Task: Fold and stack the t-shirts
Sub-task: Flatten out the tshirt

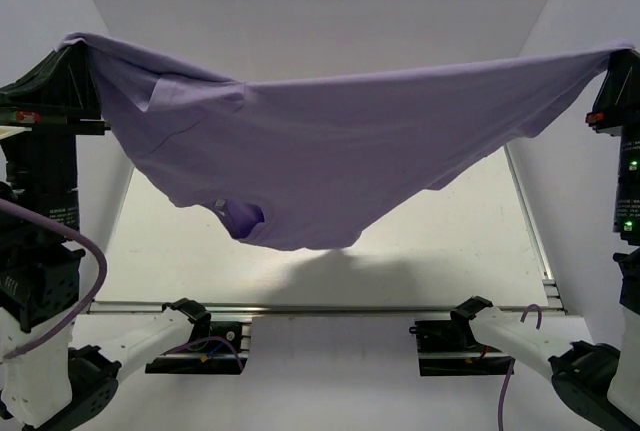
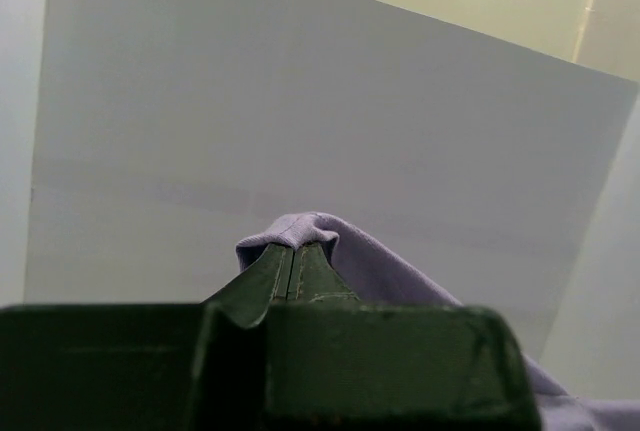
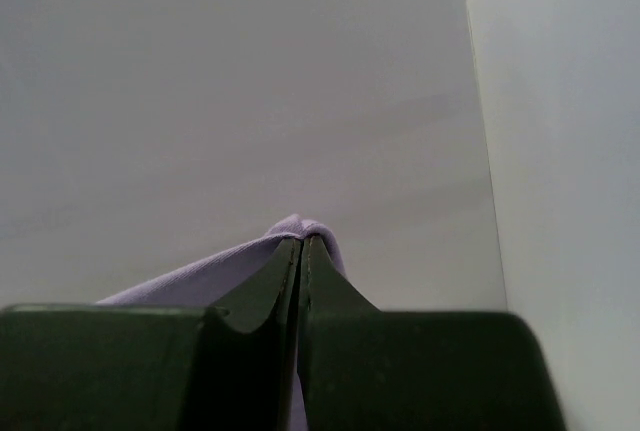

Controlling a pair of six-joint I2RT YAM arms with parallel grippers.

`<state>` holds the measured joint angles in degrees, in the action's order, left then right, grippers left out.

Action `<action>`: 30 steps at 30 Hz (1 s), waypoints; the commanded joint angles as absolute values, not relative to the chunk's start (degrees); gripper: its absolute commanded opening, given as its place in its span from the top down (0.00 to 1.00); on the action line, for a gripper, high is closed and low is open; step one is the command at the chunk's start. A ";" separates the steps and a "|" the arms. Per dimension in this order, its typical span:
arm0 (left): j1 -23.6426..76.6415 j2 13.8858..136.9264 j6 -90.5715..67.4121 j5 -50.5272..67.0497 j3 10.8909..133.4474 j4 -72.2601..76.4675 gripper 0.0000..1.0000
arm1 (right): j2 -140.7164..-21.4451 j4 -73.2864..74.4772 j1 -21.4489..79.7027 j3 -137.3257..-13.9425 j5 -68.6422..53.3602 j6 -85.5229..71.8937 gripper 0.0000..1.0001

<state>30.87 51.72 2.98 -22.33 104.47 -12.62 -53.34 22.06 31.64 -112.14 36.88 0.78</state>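
Note:
A lavender t-shirt (image 1: 340, 141) hangs stretched in the air between both arms, sagging in the middle above the table, with its round neck and a small white tag (image 1: 219, 204) at the lower left. My left gripper (image 1: 78, 43) is shut on the shirt's left end, high at the far left. My right gripper (image 1: 622, 51) is shut on its right end, high at the far right. In the left wrist view the cloth (image 2: 300, 229) bunches over the closed gripper (image 2: 293, 249). In the right wrist view cloth (image 3: 298, 226) caps the closed gripper (image 3: 302, 243).
The white table (image 1: 470, 241) lies below the shirt, with a metal rail (image 1: 340, 306) along its near edge. White walls enclose the back and sides. The arm bases (image 1: 200, 336) sit at the bottom, with purple cables (image 1: 95, 261) at the left.

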 commanded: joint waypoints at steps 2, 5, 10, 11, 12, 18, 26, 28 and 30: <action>30.85 53.86 3.16 -16.79 106.79 -15.46 1.00 | -55.63 17.23 31.73 -114.34 37.35 3.86 1.00; 30.85 54.76 3.16 -16.26 107.49 -16.26 1.00 | -56.51 16.09 31.73 -115.05 38.93 4.83 1.00; 30.85 56.07 3.16 -17.84 104.42 -14.60 1.00 | -59.24 13.63 31.73 -114.00 41.22 7.02 1.00; 30.85 56.68 3.16 -17.84 103.89 -14.59 1.00 | -60.11 13.28 31.73 -113.47 42.87 7.38 1.00; 30.85 56.69 3.16 -19.41 102.84 -13.89 1.00 | -61.07 11.53 31.73 -113.12 43.67 7.82 1.00; 30.85 60.89 3.95 -27.41 94.75 -7.84 1.00 | -65.30 2.91 31.47 -106.36 52.11 13.53 1.00; 30.32 72.31 5.10 -37.33 85.17 1.66 1.00 | -78.83 0.62 28.84 -101.61 56.51 12.50 1.00; 28.92 74.70 5.10 -37.35 82.54 4.90 1.00 | -83.73 0.62 26.64 -100.73 55.29 11.00 1.00; 27.96 79.07 5.10 -37.35 81.39 6.76 1.00 | -87.44 0.70 25.41 -100.63 53.45 8.80 1.00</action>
<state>29.69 77.06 4.51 -34.20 82.26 0.14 -84.79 4.47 27.59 -100.82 53.32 11.68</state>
